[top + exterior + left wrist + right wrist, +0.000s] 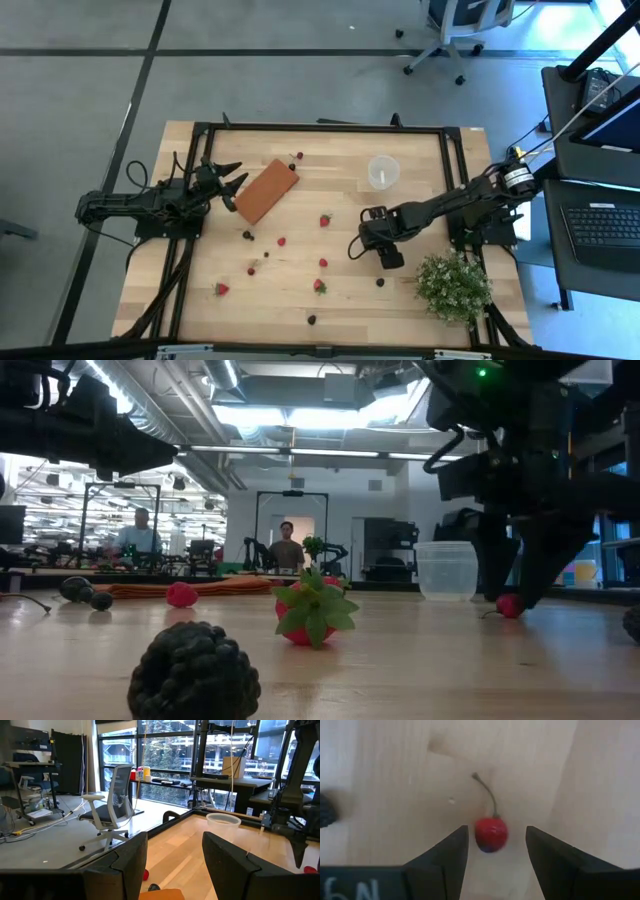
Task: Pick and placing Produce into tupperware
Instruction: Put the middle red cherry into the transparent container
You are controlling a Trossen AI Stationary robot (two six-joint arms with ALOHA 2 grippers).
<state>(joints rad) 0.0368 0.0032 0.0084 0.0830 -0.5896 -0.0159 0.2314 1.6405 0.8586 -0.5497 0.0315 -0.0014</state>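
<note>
My right gripper [495, 847] points down at the table, open, one finger on each side of a small red berry with a thin stem [491, 834]. The berry lies on the wood, and a gap shows on both sides of it. In the low view the same berry [509, 605] lies between the dark fingers. The tupperware [384, 171] stands upright on the table beyond this gripper [375, 240], toward the far edge. More produce lies scattered: red berries [325, 220] and dark ones [247, 235]. My left gripper [236, 183] waits open at the table's left.
A brick-coloured flat block [266, 190] lies just in front of my left gripper. A bushy green plant [453, 285] stands at the near right corner. A dark berry [380, 282] lies near the plant. A black frame rims the table's far edge and sides.
</note>
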